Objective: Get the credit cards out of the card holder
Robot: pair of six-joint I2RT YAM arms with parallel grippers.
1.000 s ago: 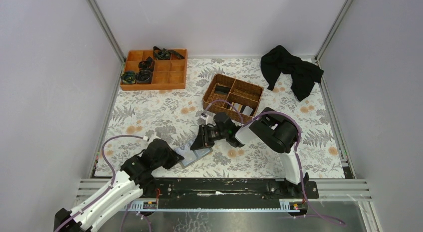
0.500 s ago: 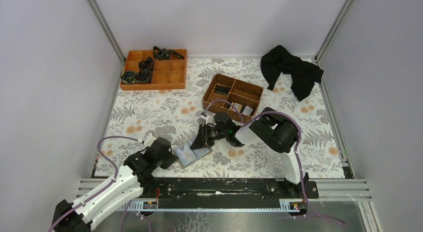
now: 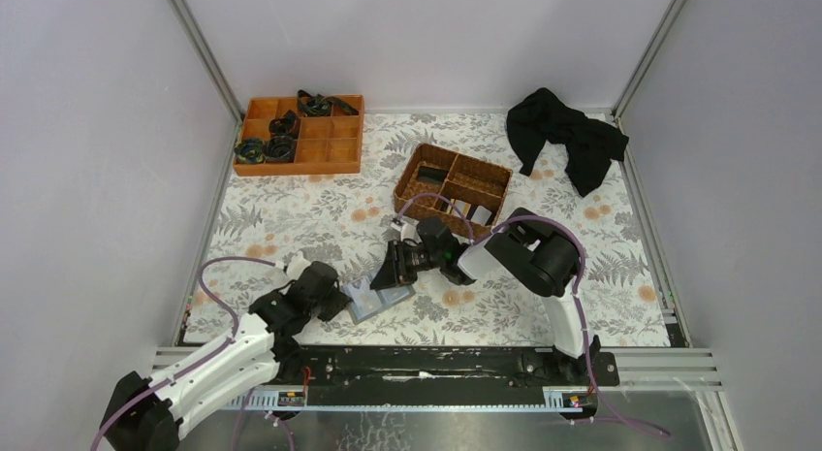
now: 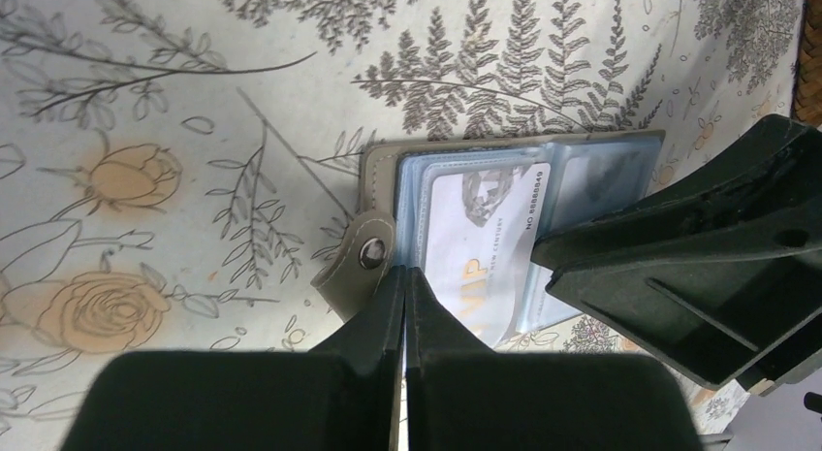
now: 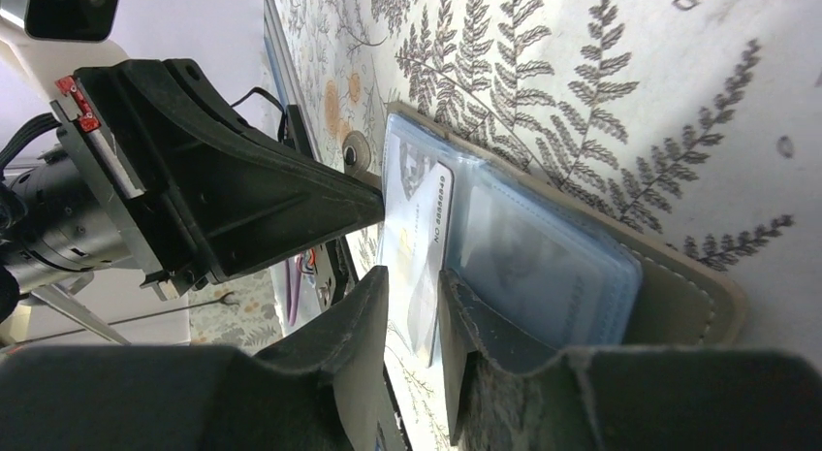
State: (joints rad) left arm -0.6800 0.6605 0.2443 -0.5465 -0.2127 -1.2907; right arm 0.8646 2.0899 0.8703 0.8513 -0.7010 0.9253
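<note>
The card holder (image 4: 582, 170) lies open on the floral cloth, and the top view has it at the near middle (image 3: 376, 300). A pale credit card (image 4: 480, 233) marked VIP sticks partly out of its clear blue sleeves. My left gripper (image 4: 404, 273) is shut, its tips meeting at the holder's near edge beside the snap tab (image 4: 366, 254), with nothing seen between them. My right gripper (image 5: 412, 288) is open by a narrow gap. One finger rests on the sleeves (image 5: 543, 257), and the card (image 5: 419, 228) shows through the gap.
A brown wicker basket (image 3: 426, 160) behind the holder has a few pale and dark cards (image 3: 478, 214) in its compartments. An orange divided tray (image 3: 334, 152) stands at the far left. A black cloth (image 3: 567, 136) lies at the far right. The table's near rail (image 3: 436, 359) is close by.
My left arm drew back left off the holder, then came in a little again to its near edge. The right gripper stays over the holder, its jaws a touch wider.
</note>
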